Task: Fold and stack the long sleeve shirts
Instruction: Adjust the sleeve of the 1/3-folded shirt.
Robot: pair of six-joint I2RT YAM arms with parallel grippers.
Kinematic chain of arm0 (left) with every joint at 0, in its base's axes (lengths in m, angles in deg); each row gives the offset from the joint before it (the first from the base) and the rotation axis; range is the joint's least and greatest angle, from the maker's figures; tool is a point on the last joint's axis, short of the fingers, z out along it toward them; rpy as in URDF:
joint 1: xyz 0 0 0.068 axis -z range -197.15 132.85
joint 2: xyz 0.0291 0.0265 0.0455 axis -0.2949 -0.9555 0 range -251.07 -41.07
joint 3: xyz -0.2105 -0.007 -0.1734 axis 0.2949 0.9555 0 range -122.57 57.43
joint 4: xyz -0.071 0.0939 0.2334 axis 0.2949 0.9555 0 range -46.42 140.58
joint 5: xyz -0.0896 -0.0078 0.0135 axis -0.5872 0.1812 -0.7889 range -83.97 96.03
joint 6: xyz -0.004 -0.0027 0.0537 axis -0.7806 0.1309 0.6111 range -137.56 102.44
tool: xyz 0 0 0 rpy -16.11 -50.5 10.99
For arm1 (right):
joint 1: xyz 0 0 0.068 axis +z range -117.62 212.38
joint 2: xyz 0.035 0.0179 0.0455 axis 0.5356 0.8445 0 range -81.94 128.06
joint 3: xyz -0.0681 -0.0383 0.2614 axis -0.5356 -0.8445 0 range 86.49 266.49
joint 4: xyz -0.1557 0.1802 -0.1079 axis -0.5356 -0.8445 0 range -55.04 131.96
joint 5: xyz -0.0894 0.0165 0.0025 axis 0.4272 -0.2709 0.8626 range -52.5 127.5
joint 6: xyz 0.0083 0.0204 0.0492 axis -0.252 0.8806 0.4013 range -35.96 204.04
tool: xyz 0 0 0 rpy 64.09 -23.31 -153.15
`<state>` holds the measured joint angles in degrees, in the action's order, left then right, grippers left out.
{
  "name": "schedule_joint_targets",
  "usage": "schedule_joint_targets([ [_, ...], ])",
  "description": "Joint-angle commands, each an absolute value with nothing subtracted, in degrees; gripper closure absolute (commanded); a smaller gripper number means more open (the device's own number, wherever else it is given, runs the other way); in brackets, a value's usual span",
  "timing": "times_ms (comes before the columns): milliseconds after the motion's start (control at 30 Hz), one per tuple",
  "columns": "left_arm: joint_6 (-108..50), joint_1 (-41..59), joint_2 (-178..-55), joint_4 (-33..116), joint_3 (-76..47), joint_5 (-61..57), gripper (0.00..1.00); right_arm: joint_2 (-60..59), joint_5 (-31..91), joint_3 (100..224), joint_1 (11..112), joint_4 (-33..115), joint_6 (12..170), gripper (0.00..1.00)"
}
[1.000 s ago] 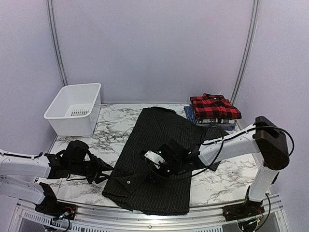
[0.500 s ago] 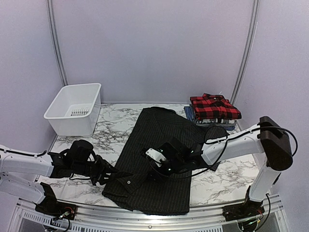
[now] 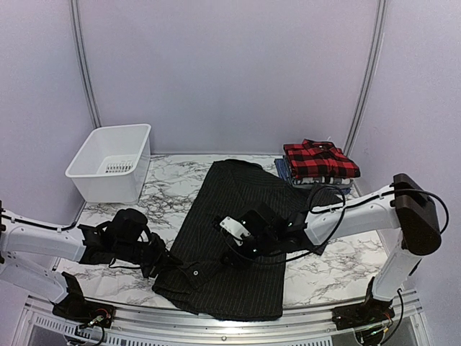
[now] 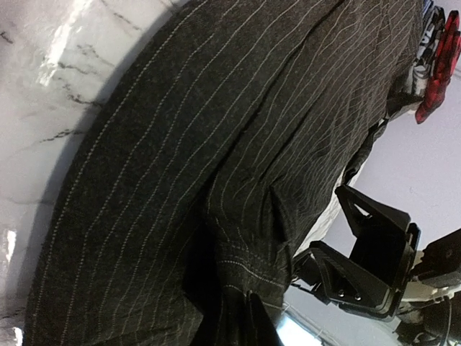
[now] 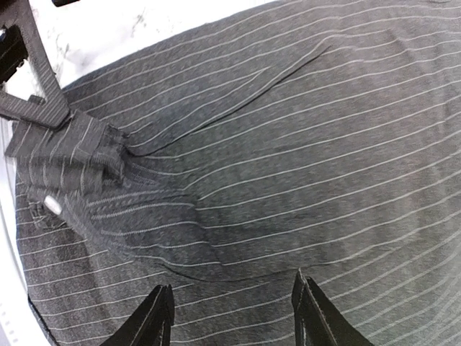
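Two arms tend the black pinstriped shirt [image 3: 238,191] lying mid-table — left gripper [image 3: 166,262] pinching its near-left edge, right gripper [image 5: 234,321] open over the cloth — so next, likely, carry that edge inward.

Bare desk [image 3: 338,270] lies open right of the pinstriped shirt [image 3: 238,194]; the white bin [image 3: 112,162] and folded stack [image 3: 319,160] block the far corners

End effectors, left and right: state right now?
Left end effector: nearly closed, pinching the black pinstriped shirt edge.
Right end effector: open, holding nothing, over the shirt.
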<state>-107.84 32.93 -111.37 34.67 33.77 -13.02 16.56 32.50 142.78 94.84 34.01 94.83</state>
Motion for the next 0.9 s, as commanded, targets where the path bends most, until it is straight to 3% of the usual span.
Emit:
schedule_joint_targets([
  [0,-102.8,33.4,-111.1,42.1,28.1,-11.8,0.97,13.3,36.1,143.4,93.6,31.8,96.5,0.48],
  [233,-87.6,33.5,-110.7,65.4,15.5,-6.9,1.0,10.0,32.5,143.3,87.2,31.0,97.0,0.48],
  [600,-84.9,35.1,-108.3,67.8,26.7,-6.3,1.0,9.5,35.8,143.5,84.5,29.6,98.0,0.48],
  [867,-81.4,37.1,-109.5,68.2,21.8,-2.3,1.0,9.9,37.2,145.4,82.6,29.9,99.4,0.47],
])
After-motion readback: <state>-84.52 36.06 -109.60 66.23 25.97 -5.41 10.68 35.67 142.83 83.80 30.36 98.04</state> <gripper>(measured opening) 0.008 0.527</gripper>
